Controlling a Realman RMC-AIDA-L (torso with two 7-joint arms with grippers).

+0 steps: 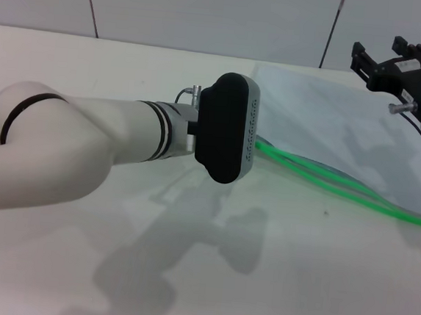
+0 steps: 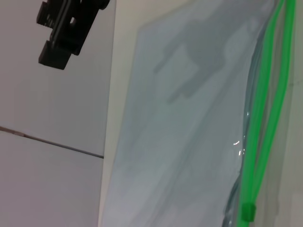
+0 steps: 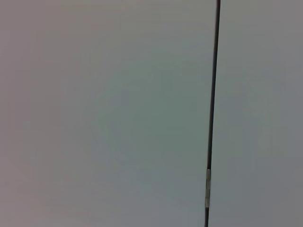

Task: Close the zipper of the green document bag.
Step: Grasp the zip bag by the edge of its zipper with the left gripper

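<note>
Reaching across the white table [image 1: 93,66], the left arm hides its gripper; grip cannot be told. Beyond it lies the green document bag [image 1: 323,130], zipper [image 1: 341,185] parted, slider [image 2: 247,211] at one end. Right gripper [image 1: 388,62] hovers above the bag's far corner, unclenched.

**Green document bag lying open**

The flat rectangular pouch of translucent grey-blue plastic [image 1: 331,131] lies on the white table. Its bright green plastic zipper strip [image 1: 341,180] gapes in two strands; the small green slider tab [image 2: 247,211] sits at one end.
</note>
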